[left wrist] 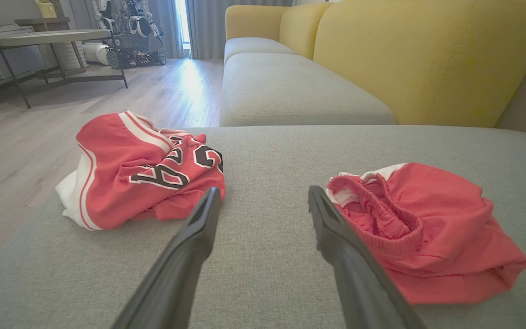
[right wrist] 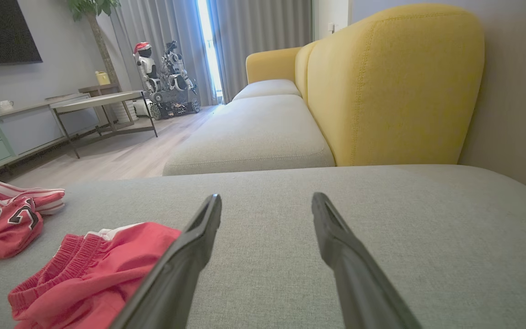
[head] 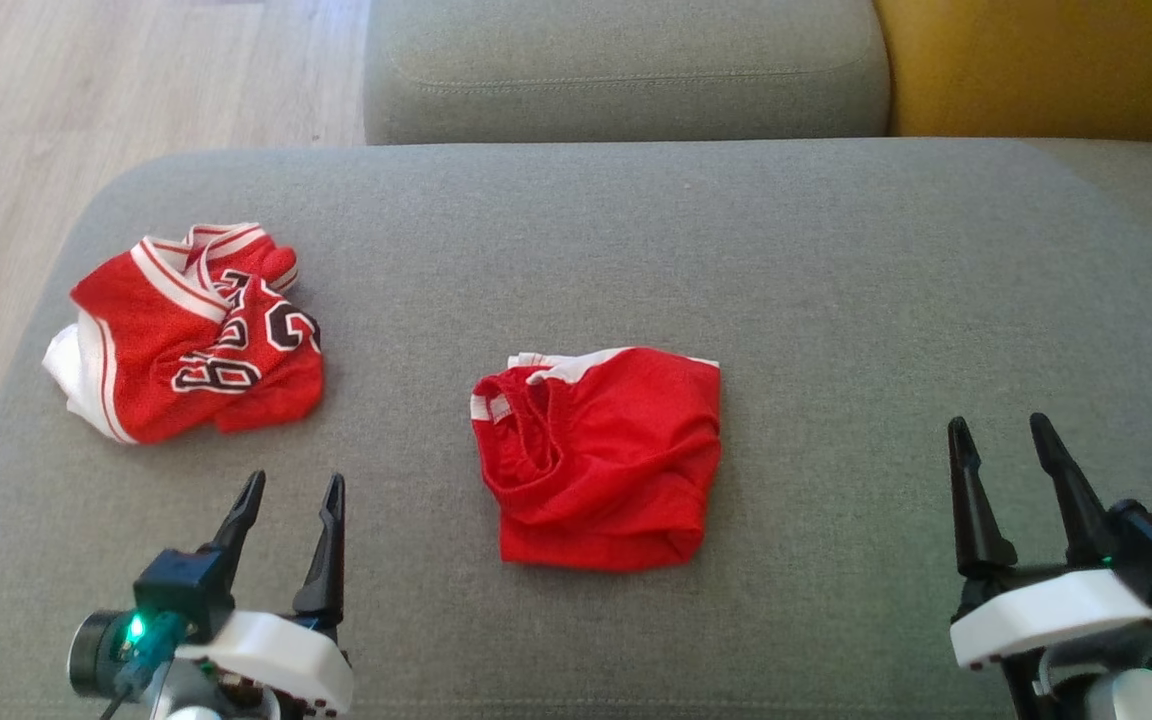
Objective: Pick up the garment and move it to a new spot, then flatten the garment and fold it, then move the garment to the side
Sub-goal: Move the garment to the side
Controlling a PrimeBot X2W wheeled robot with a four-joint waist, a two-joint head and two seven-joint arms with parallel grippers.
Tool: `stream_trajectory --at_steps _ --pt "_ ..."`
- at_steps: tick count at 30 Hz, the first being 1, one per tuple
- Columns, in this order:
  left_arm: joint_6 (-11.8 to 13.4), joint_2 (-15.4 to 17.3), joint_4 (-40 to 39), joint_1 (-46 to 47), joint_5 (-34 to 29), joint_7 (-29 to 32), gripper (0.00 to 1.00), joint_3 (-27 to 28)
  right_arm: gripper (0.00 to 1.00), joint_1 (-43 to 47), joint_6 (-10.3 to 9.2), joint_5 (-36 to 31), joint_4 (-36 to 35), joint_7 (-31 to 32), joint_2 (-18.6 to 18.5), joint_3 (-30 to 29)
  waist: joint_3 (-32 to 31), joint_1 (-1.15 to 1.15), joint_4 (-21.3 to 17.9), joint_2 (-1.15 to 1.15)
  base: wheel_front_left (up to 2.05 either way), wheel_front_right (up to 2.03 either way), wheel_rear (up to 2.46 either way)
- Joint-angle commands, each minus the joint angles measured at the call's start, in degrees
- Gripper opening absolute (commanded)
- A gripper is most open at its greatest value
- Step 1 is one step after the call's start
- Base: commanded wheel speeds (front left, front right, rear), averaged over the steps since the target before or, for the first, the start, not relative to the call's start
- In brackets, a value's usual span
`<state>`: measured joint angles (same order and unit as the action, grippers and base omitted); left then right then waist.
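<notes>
Insp. notes, sofa seat. Grey seat cushion [head: 736, 250] as work surface. Wood floor [head: 86, 90] off to its left, second grey cushion [head: 626, 70] behind, yellow backrest [head: 1036, 60] at top right.

Item 1: red shorts [head: 601, 460], approx. mid-cushion. Folded to a rough square, white trim along top edge, elastic waistband bunched at upper left. Flat on the fabric, no finger on it. Same item in left wrist view [left wrist: 427, 228], partly overlapped by one dark finger; gap betw. the two plain in head view. Also at lower left of right wrist view [right wrist: 89, 269].

Item 2: red jersey [head: 191, 335], crumpled in a heap near cushion's left edge. Black-and-white numerals, white striped trim, white portion toward the edge. Well apart from the shorts, untouched. Confirmed in left wrist view [left wrist: 130, 173] and at far left of right wrist view [right wrist: 2, 219].

L gripper [head: 297, 482]: lower left, just below the jersey. Fingers spread wide, nothing betw. them, aimed at bare cushion betw. jersey and shorts. Same in its own wrist view [left wrist: 264, 192].

R gripper [head: 997, 425]: lower right, well to the right of the shorts. Fingers spread wide, empty, over bare cushion. Same in its own wrist view [right wrist: 266, 198].

Bkgd: low table [left wrist: 53, 36], another wheeled robot [right wrist: 167, 77] by grey curtains [right wrist: 254, 36], dark TV [right wrist: 2, 32] on the wall.
</notes>
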<state>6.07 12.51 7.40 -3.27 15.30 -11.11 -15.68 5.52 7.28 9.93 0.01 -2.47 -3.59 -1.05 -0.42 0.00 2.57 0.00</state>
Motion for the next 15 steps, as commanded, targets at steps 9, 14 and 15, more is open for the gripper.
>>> stream_trajectory --at_steps 9,14,15 --pt "-0.76 1.08 -2.58 7.08 0.37 -0.52 1.0 1.21 1.0 -6.7 0.21 -0.62 2.69 4.86 -0.35 5.12 4.68 0.0 4.56 0.0 0.0 0.0 0.0" --pt "-1.73 0.48 -1.73 10.01 0.39 -1.57 1.0 0.5 1.0 -11.3 0.21 -0.51 7.56 8.46 -0.21 8.05 8.35 0.0 7.75 0.0 0.0 0.0 0.0" --pt "-1.73 0.48 -1.73 10.01 0.39 -1.57 1.0 0.5 1.0 -11.3 0.21 -0.51 7.56 8.46 -0.21 8.05 8.35 0.0 7.75 0.0 0.0 0.0 0.0"
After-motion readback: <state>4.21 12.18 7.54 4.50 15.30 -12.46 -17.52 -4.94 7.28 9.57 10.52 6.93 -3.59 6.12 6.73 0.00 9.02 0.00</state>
